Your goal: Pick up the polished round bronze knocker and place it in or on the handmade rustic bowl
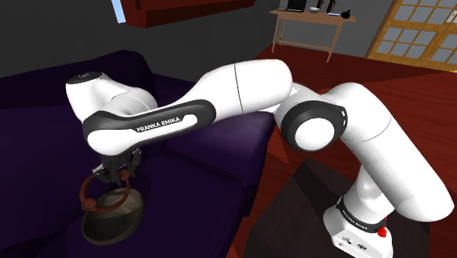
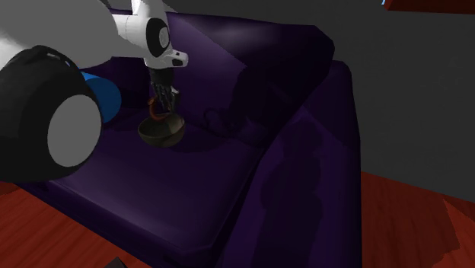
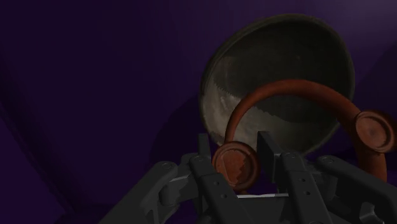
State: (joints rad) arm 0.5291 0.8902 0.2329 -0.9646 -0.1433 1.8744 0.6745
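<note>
A reddish-brown ring knocker (image 3: 287,90) with a round disc at each end hangs from my gripper (image 3: 234,150), which is shut on one of the discs. The rest of the ring arcs out over the mouth of a dark, rough round bowl (image 3: 273,63) just beyond the fingers. In the shoulder view the gripper (image 1: 117,173) holds the knocker (image 1: 89,188) right above the bowl (image 1: 110,217), which rests on the purple sofa seat. The second exterior view shows the gripper (image 2: 162,100), knocker (image 2: 155,114) and bowl (image 2: 161,132) stacked in the same way.
The bowl sits on a deep purple sofa (image 2: 251,152) with a tall backrest (image 2: 251,46). A blue cushion (image 2: 105,95) lies beside the bowl. Red wooden floor (image 1: 293,168) surrounds the stand (image 1: 359,234). A wooden side table (image 1: 306,20) and a paned door (image 1: 417,29) stand far behind.
</note>
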